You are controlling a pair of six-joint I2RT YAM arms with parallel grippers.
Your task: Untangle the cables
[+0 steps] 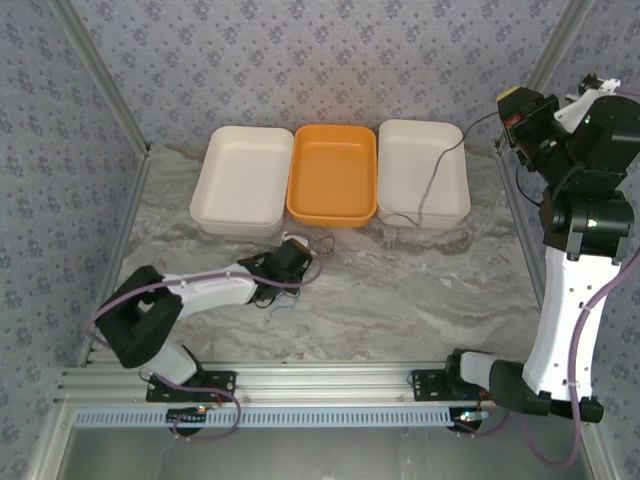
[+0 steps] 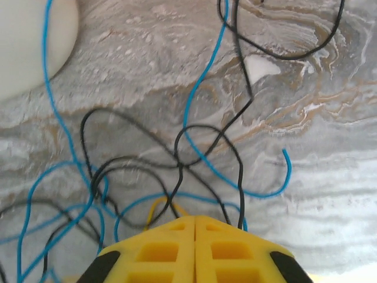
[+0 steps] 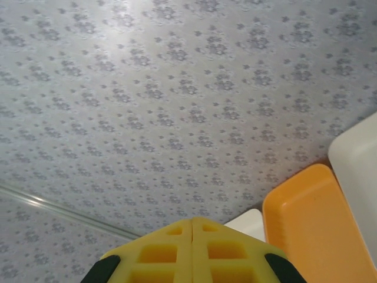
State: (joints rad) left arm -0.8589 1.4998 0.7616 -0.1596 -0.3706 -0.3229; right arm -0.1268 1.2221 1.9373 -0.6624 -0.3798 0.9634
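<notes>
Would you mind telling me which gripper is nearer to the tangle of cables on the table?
Left. The left gripper is right at the tangle of cables, low over its strands; the right gripper is raised far right, past the right-hand white tray.

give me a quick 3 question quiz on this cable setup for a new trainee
1. True or false: the orange tray sits between the left white tray and the right white tray.
2. Pick one: the tangle of cables by the left wrist camera is mostly A) red and green, B) blue and black, C) white and pink.
3. Fill in: the strand hanging from the right gripper drops into the ____ white tray.
Key: 1 true; 2 B; 3 right.
</notes>
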